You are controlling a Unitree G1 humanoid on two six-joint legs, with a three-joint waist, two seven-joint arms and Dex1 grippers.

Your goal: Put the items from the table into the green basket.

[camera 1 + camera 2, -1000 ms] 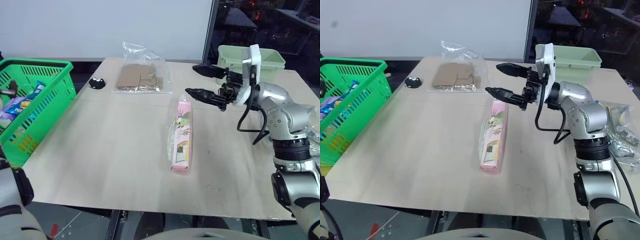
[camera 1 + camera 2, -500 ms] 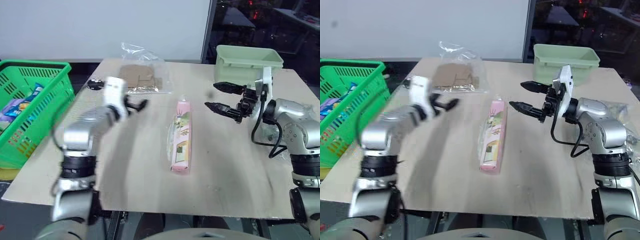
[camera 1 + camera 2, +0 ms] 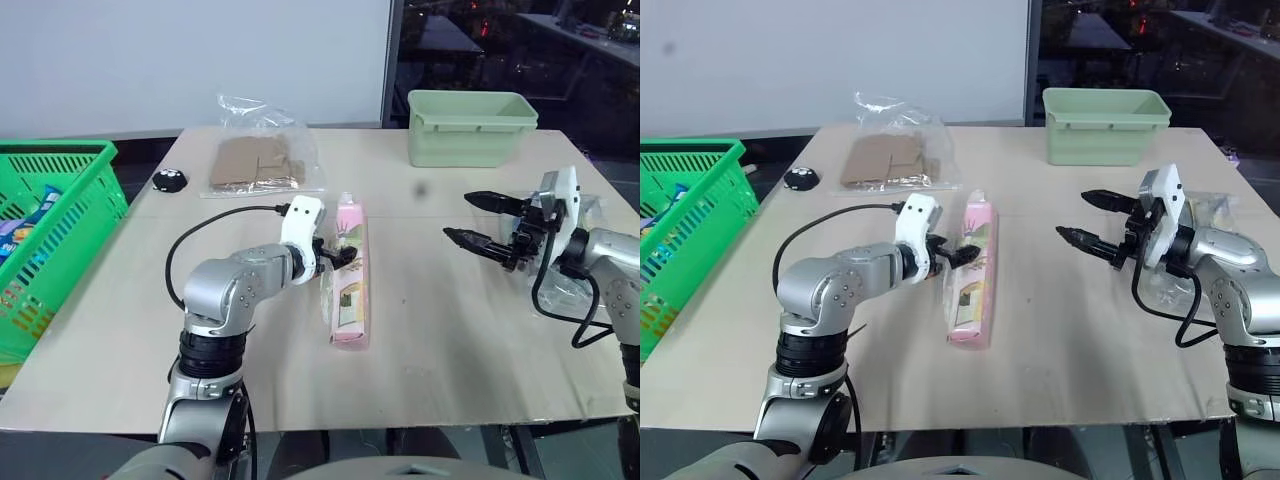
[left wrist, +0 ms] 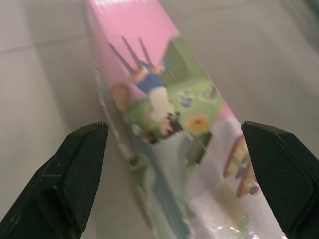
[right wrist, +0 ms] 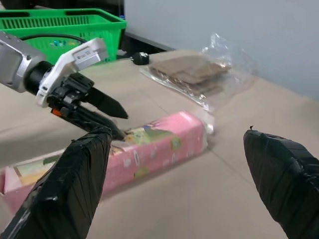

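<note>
My left fingers have just reached the snack packet, spread apart at its nine o'clock side, ready to clamp.

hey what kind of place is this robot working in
Probably an indoor robot test lab staged as a shopping setup: a bare beige table, a green basket at its side, a pink snack packet laid out, and a plain white wall behind.
</note>
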